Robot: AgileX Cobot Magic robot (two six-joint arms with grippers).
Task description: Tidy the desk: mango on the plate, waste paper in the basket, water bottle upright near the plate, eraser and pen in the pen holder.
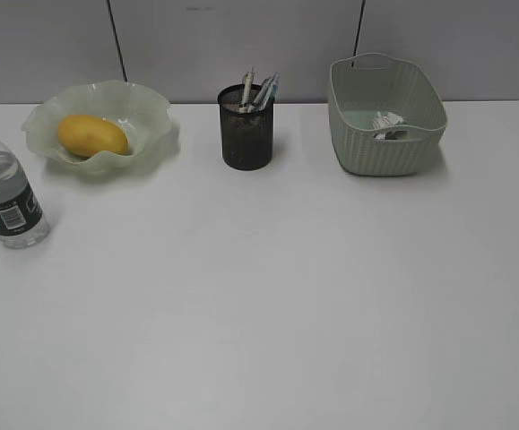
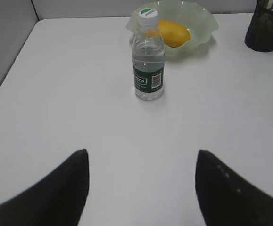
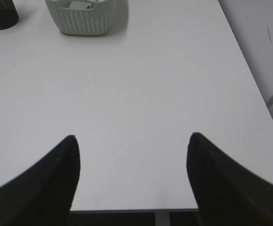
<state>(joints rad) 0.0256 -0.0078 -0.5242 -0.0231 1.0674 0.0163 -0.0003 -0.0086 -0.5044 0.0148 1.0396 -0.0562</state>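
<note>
Both hands, left and right, hang released and empty over the bare counter. We judge little risk remains beyond nudging over the upright water bottle near the plate, which holds the mango. Pens fill the pen holder; waste paper lies in the basket. We cannot see the eraser.

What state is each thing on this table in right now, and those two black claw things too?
mango: lying in the plate
water bottle: upright, capped, beside the plate
pen holder: upright, pens standing inside; eraser not visible
basket: upright, waste paper inside
left fingers: spread open, holding nothing
right fingers: spread open, holding nothing
</note>
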